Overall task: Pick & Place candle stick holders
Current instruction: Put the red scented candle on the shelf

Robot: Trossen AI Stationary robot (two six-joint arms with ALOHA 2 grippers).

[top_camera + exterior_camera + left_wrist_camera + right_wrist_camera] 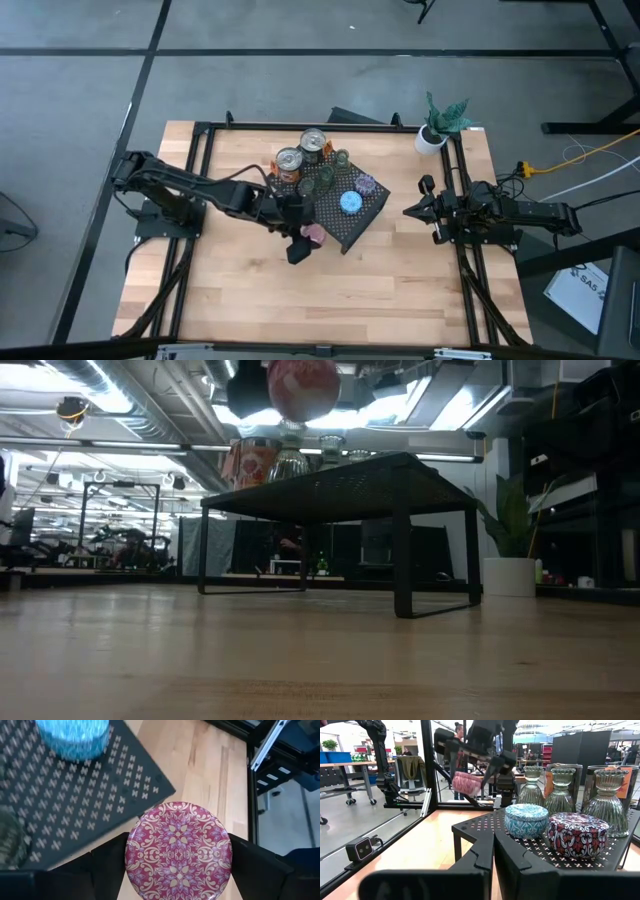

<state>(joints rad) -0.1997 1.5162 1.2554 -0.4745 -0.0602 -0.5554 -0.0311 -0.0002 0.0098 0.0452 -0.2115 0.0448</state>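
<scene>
Left pincer (pixel 303 243) is clamped on the pink holder (pixel 179 851), one dark finger on each side of its patterned lid, carrying it in the air just off the near corner of the black perforated rack (pixel 345 222) (the low view shows it well above the rack top). On the rack sit the blue holder (pixel 351 203) and the purple holder (pixel 366 185), just beside each other, with three olive-green glass holders (pixel 563 791) in a row behind them and two tall tins (pixel 301 152) at the far edge. Right pincer (pixel 422 211) waits at the table's right side, well apart from the rack, its fingers together. A white pot with a green plant (pixel 441 125) stands at the far right corner of the wooden table (pixel 400 290). From above, the pink holder is partly hidden under the left pincer; the green holders are hard to separate there.
</scene>
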